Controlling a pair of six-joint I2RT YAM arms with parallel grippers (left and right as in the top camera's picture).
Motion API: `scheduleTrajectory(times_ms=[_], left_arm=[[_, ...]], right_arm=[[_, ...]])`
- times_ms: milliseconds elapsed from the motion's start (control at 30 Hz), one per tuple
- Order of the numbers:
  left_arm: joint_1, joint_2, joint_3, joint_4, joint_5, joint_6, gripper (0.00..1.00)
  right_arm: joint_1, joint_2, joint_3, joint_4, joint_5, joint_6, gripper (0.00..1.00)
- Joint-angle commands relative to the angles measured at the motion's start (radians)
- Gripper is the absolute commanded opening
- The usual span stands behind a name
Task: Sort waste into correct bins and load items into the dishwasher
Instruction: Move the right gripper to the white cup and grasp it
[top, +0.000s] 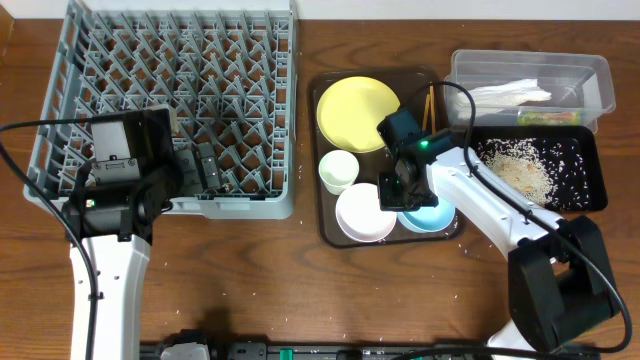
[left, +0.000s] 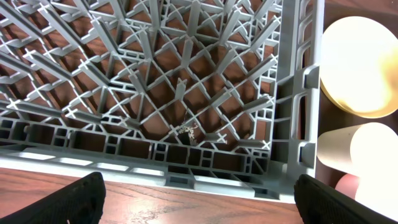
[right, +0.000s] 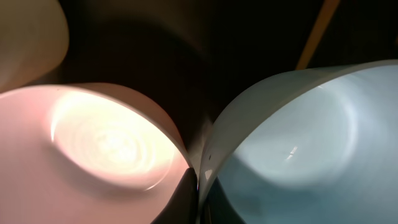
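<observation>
Right claw (top: 396, 188) low between bowls: white bowl (right: 106, 140) on one side, blue bowl (right: 298, 137) on other, its rim at fingertip. Grasping the rim. Left claw (left: 199, 205) released, fingers spread. Rack (left: 155, 93) just ahead, plate (left: 360, 62) and cup (left: 367, 155) ahead-right.

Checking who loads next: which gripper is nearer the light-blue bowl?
Right. The right gripper sits at the rim of the light-blue bowl; the left gripper hangs over the dish rack, across the table.

Scant gap separates white bowl (right: 106, 143) and light-blue bowl (right: 298, 137).
</observation>
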Motion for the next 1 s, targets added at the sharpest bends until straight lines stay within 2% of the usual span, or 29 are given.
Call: scheduleTrajectory(times_ms=[0, 233, 433, 567, 633, 767, 900, 967], left_arm=[[-0.003, 0.002, 0.014, -0.003, 0.009, 0.002, 0.98], [-0.003, 0.002, 0.014, -0.003, 0.009, 0.002, 0.98], [-0.003, 0.002, 0.014, -0.003, 0.009, 0.002, 0.98], [-0.003, 0.002, 0.014, -0.003, 0.009, 0.002, 0.98], [-0.003, 0.002, 0.014, -0.003, 0.009, 0.002, 0.98], [-0.003, 0.002, 0.014, -0.003, 0.009, 0.002, 0.98], [-0.003, 0.002, 0.014, -0.003, 0.009, 0.002, 0.98], [-0.003, 0.002, 0.014, -0.003, 0.009, 0.002, 0.98]], right_arm=[[0.01, 0.012, 0.008, -0.019, -0.011, -0.008, 0.01], [-0.005, 0.006, 0.018, -0.111, 0.078, -0.008, 0.01], [-0.023, -0.006, 0.027, -0.122, 0.09, -0.008, 0.02], [-0.023, -0.006, 0.026, -0.123, 0.089, -0.024, 0.32], [-0.024, -0.006, 0.027, -0.119, 0.09, -0.025, 0.38], [-0.024, -0.006, 0.066, -0.108, 0.089, -0.042, 0.42], [-0.024, -0.006, 0.178, -0.122, 0.089, -0.043, 0.43], [-0.023, -0.006, 0.242, -0.118, 0.089, -0.047, 0.47]])
